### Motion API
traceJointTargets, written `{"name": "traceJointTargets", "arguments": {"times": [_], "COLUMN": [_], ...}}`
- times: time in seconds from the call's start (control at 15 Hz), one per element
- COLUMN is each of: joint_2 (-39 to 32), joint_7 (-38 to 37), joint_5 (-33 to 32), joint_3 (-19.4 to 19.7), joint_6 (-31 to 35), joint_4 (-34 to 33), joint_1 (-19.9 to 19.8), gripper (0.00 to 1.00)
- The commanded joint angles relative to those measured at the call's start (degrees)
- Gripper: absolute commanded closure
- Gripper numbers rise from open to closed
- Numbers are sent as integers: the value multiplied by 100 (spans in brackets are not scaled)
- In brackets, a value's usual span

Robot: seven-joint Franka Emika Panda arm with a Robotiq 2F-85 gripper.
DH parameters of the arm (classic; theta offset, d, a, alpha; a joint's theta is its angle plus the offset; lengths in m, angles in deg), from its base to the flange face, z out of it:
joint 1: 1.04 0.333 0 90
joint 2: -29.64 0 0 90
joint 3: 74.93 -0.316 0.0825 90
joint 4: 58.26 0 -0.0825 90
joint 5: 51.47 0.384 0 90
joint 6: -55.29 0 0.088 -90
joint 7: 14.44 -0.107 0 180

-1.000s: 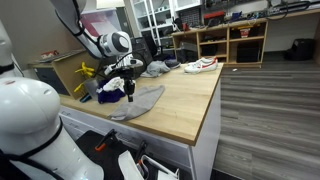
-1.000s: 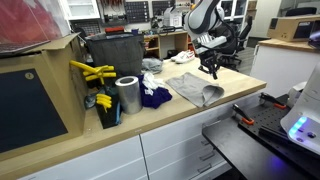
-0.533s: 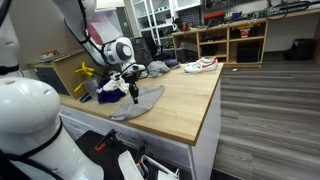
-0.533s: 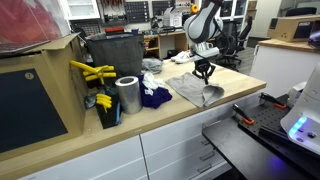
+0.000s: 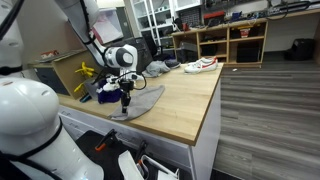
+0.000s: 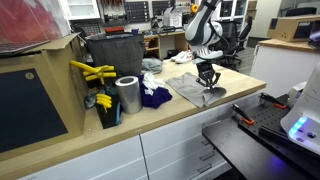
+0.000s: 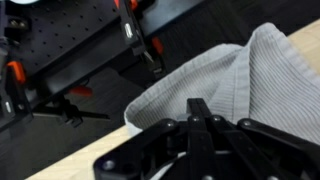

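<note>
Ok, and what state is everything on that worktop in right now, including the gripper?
gripper: shut, pointing down at the grey cloth; whether it pinches any fabric cannot be told.
grey cloth: spread on the worktop, rumpled, its edge near the counter front folded up.
blue cloth: bunched in a heap.
metal cylinder: standing upright.
shoe: resting on its sole at the far end.

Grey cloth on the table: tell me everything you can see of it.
The grey cloth is a soft ribbed knit, lying crumpled and partly folded on the wooden table near an edge. In the wrist view a rounded fold reaches that edge. The shut gripper points down onto it; whether it pinches fabric cannot be told.
</note>
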State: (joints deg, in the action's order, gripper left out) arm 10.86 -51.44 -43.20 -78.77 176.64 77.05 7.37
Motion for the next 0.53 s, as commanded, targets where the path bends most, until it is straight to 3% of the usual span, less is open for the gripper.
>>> {"name": "traceJointTargets", "arguments": {"times": [0.0, 0.2, 0.47], "joint_2": [139, 224, 309], "joint_7": [637, 420, 28], "joint_5": [199, -39, -627], "joint_3": [45, 187, 238], "joint_6": [-1091, -1053, -248], "joint_4": [-112, -84, 63], "joint_1": [-180, -89, 110], "gripper": [100, 100, 100]}}
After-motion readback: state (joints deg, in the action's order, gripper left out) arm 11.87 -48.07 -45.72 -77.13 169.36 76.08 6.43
